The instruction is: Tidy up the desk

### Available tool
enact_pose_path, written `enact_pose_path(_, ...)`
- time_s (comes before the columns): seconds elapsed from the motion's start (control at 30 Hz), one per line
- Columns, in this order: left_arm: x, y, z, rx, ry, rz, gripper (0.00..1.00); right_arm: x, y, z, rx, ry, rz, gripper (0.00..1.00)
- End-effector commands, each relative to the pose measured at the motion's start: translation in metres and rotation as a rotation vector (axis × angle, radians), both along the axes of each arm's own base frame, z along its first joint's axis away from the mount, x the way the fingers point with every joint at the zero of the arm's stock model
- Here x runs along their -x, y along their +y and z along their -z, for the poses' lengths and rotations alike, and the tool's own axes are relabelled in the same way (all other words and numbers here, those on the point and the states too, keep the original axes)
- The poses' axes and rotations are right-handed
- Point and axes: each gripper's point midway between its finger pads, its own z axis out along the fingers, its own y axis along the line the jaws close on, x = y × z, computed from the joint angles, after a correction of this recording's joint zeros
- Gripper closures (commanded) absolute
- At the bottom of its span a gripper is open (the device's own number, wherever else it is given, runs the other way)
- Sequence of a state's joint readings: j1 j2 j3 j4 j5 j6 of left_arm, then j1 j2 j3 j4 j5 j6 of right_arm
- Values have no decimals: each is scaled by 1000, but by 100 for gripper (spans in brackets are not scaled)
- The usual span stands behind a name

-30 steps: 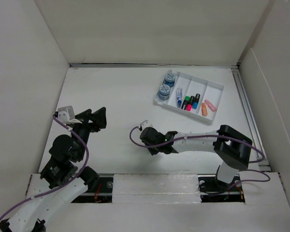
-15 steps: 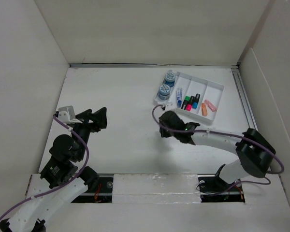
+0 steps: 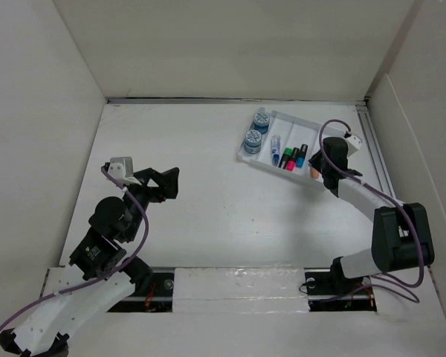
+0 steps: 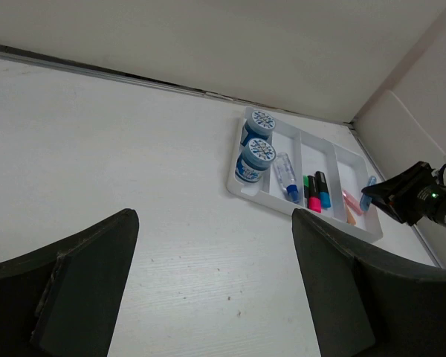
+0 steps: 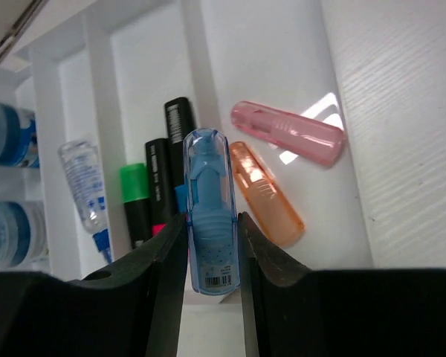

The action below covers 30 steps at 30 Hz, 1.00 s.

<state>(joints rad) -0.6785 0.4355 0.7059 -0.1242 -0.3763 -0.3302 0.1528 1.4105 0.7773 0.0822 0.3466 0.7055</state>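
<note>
My right gripper (image 5: 212,239) is shut on a clear blue capsule-shaped item (image 5: 210,216) and holds it just above the white compartmented tray (image 5: 197,59). A pink capsule (image 5: 290,132) and an orange capsule (image 5: 266,195) lie below it in the right compartment. From above, the right gripper (image 3: 321,167) hovers over that end of the tray (image 3: 325,136), at the back right of the desk (image 3: 208,163). My left gripper (image 3: 168,186) stands open and empty over the desk's left side. Between its spread fingers (image 4: 104,253) there is only bare tabletop.
The tray also holds two blue-lidded jars (image 3: 256,130), a small glue bottle (image 3: 276,143) and several markers (image 3: 293,156). White walls enclose the desk, and a metal rail (image 3: 379,171) runs along its right edge. The left wrist view also shows the tray (image 4: 234,160).
My right arm has swung from the desk's middle out to the tray at the back right, carrying the blue item. My left gripper has opened wider and shifted slightly right.
</note>
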Motion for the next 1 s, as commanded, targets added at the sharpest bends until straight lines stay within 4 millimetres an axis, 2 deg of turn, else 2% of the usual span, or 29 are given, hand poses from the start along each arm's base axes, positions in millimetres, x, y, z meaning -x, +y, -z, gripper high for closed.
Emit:
enact_pose_path(0.0,2,-2,-16,21,-47,23,18,-18,-35,-17,-41,-70,127,89)
enact_pose_path(0.03,2,-2,-16,21,-47,23,18,-18,-35,-17,-41,-70,128,89)
enact_pose_path(0.13,3,-3,-17,20,-54,30,18,-21,-53,-18,-45,-70,157,72)
enact_pose_path(0.17,3,-5,-17,19,-54,38,18,-22,-55,-19,-48,-72,152,55)
enact_pose_path(0.23,2,-6,-15,9,-48,44,18,-24,-57,-23,-54,-74,144,40)
enact_pose_path(0.27,2,-6,-16,8,-49,44,18,-24,-58,-24,-59,-75,133,26)
enact_pose_path(0.3,1,-7,-15,6,-47,42,18,-24,-56,-28,-62,-81,119,19)
enact_pose_path(0.33,1,-7,-15,6,-47,42,18,-23,-53,-37,-65,-105,103,17)
enact_pose_path(0.37,1,-8,-14,2,-44,45,17,-16,-44,-52,-70,-149,57,10)
enact_pose_path(0.43,1,-8,-13,2,-44,47,17,-14,-33,-59,-83,-167,11,10)
enact_pose_path(0.47,1,-7,-14,3,-48,45,17,-9,-20,-85,-91,-243,-43,11)
enact_pose_path(0.53,1,-7,-15,4,-50,41,17,4,10,-99,-101,-294,-187,25)
enact_pose_path(0.57,0,-6,-14,3,-49,38,17,9,23,-112,-105,-341,-246,42)
enact_pose_path(0.6,0,-6,-14,2,-48,38,17,25,49,-137,-101,-414,-358,51)
enact_pose_path(0.63,0,-6,-13,1,-47,38,17,38,73,-141,-116,-433,-475,62)
enact_pose_path(0.67,0,-5,-13,0,-47,33,17,49,90,-148,-99,-462,-553,78)
enact_pose_path(0.7,0,-5,-14,2,-49,30,17,71,119,-165,-101,-514,-670,84)
enact_pose_path(0.73,1,-4,-16,5,-56,30,17,89,142,-171,-102,-535,-788,90)
enact_pose_path(0.8,2,-5,-16,5,-59,39,17,118,174,-174,-67,-556,-954,100)
enact_pose_path(0.83,3,-5,-18,9,-67,42,17,147,204,-175,-84,-566,-1094,100)
enact_pose_path(0.9,3,-4,-20,10,-77,40,17,178,232,-170,-79,-562,-1246,100)
enact_pose_path(0.93,4,-4,-22,12,-82,39,17,205,257,-164,-102,-544,-1363,100)
enact_pose_path(0.97,4,-4,-22,12,-82,41,17,216,267,-159,-94,-534,-1417,100)
